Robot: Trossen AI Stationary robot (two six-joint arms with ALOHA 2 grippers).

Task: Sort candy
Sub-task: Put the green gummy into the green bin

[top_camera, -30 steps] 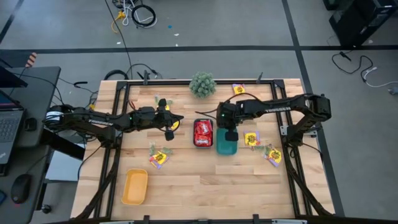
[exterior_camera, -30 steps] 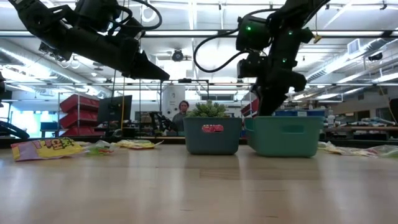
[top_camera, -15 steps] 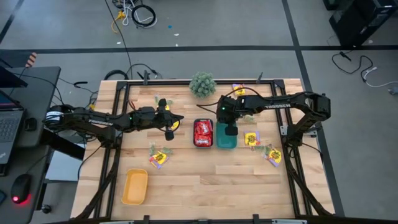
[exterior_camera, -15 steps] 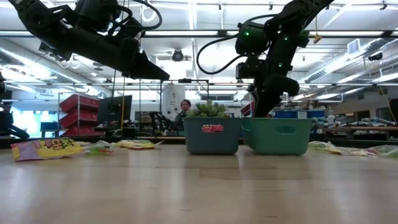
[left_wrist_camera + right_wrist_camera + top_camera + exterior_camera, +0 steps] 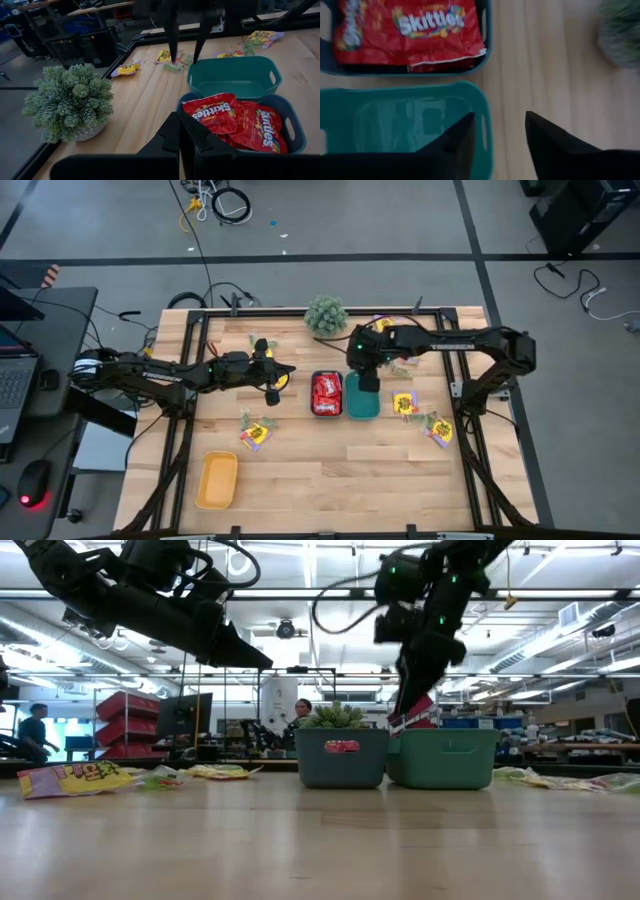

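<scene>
Red candy packets (image 5: 326, 390) (image 5: 410, 30) lie in a dark blue-grey tray (image 5: 340, 760). An empty teal tray (image 5: 363, 410) (image 5: 232, 77) stands side by side with it on the table. My right gripper (image 5: 500, 116) (image 5: 402, 720) hangs open, pointing steeply down, over the teal tray's far end. One finger is over the tray's inside and one over the table outside, with the end wall (image 5: 487, 130) between them untouched. Yellow candy packets (image 5: 255, 432) (image 5: 404, 403) (image 5: 438, 428) lie loose on the table. My left gripper (image 5: 285, 372) (image 5: 186, 135) waits shut and empty above the table, left of the trays.
A spiky green plant ball (image 5: 326, 315) in a pot stands at the far edge, behind the trays. A yellow tray (image 5: 217, 480) sits near the front left. More packets lie near the far right corner (image 5: 384, 323). People are in the room beyond the table.
My right gripper, then shut at the teal tray's far end, drew the tray toward the far edge and close against the dark tray. It has since opened, let go and risen a little.
</scene>
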